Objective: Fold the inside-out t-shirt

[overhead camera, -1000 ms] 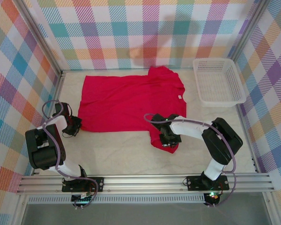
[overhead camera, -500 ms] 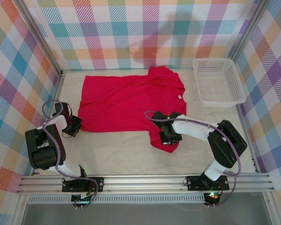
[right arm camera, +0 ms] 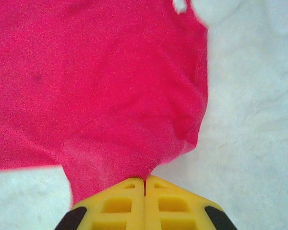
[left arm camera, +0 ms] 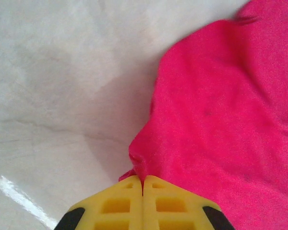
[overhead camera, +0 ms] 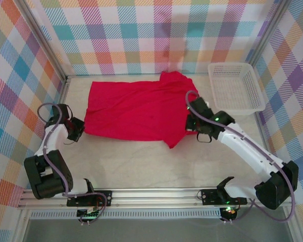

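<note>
- Top external view: the red t-shirt (overhead camera: 136,108) lies spread at the far middle of the table (overhead camera: 141,161). The left gripper (overhead camera: 79,131) is clamped on its left edge, the right gripper (overhead camera: 191,122) on its right side.
- Risk: these thin pinches may slip, and uneven pulling would skew the fold.
- The white basket (overhead camera: 237,88) stands near the right arm's sweep.

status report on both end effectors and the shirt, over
Left end effector shut on t-shirt near-left corner. Right end effector shut on its right edge. Cloth mostly spread flat. White basket sits apart, far right, nothing blocking.
</note>
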Motion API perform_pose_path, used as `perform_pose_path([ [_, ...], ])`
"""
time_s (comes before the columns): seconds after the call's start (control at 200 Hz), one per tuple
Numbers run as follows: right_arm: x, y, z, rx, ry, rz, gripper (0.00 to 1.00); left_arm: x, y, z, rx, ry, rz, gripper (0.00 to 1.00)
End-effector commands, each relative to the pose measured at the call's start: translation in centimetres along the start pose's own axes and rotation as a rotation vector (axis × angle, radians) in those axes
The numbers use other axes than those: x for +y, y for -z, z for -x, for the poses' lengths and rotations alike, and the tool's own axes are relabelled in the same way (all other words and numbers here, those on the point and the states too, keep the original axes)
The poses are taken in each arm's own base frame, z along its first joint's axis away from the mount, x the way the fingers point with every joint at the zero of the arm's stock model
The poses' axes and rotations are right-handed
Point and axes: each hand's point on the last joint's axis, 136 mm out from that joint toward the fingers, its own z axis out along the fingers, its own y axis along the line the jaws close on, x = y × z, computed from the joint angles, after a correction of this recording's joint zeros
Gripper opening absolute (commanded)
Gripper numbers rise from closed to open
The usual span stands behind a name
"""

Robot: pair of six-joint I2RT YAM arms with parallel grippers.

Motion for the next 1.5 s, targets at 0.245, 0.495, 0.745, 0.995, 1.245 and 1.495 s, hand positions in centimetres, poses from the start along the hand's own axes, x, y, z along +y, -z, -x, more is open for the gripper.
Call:
perform_pose_path([
  [0.245, 2.4, 17.9, 15.9, -0.514, -0.003, 0.264, 0.0, -13.8, 22.2, 6.8, -0.321, -0.063, -0.395, 0.0],
  [0.495, 0.2, 33.4, 17.1, -0.826, -0.04, 0.496, 0.0, -17.1, 39.8, 6.4, -0.645, -0.157, -0.694, 0.0],
  [0.745, -3.1, 40.0, 17.4, -1.002, -0.033, 0.448, 0.0, -16.1, 48.6, 4.8, -0.848, -0.223, -0.763, 0.0],
  [0.995, -3.4, 38.3, 21.9, -1.036, 0.006, 0.2, 0.0, -17.1, 46.4, 6.5, -0.823, -0.242, -0.706, 0.0],
  [1.245, -0.6, 27.6, 27.9, -0.908, 0.103, -0.057, 0.0, -19.4, 31.5, 10.6, -0.596, -0.215, -0.579, 0.0],
  [1.495, 2.8, 9.6, 27.8, -0.608, 0.171, -0.147, 0.0, -19.3, 11.3, 9.8, -0.321, -0.222, -0.384, 0.0],
])
